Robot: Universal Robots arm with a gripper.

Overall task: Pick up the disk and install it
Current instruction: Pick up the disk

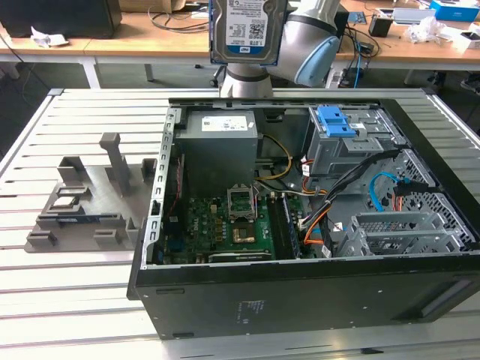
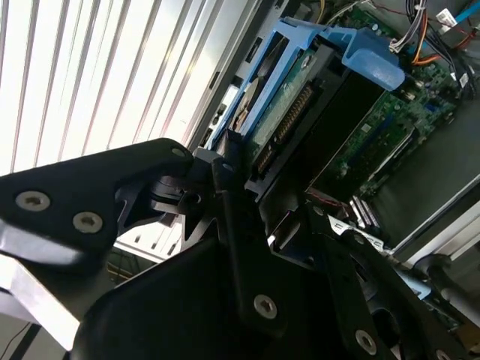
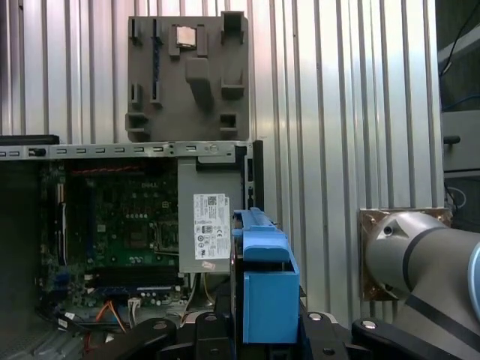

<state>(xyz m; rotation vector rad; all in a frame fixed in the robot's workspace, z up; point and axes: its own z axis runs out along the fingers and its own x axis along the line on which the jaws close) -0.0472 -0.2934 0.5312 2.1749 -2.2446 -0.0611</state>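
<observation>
Silver metal disk [image 1: 247, 30] with blue plastic rails [image 3: 266, 300]; ribbed, matt metal table [image 1: 75, 300].

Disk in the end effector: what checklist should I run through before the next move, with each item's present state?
1. Grasp: the disk is clamped in the end effector. Ok.
2. Clearance: the disk hangs above the computer case, well clear of it. Ok.
3. Access: the case side is open and the interior exposed. Ok.
4. Free slot in the drive cage: a blue bracket sits on it. Cannot tell.
5. Cables: they cross beside the cage and could snag. Not ok.
</observation>
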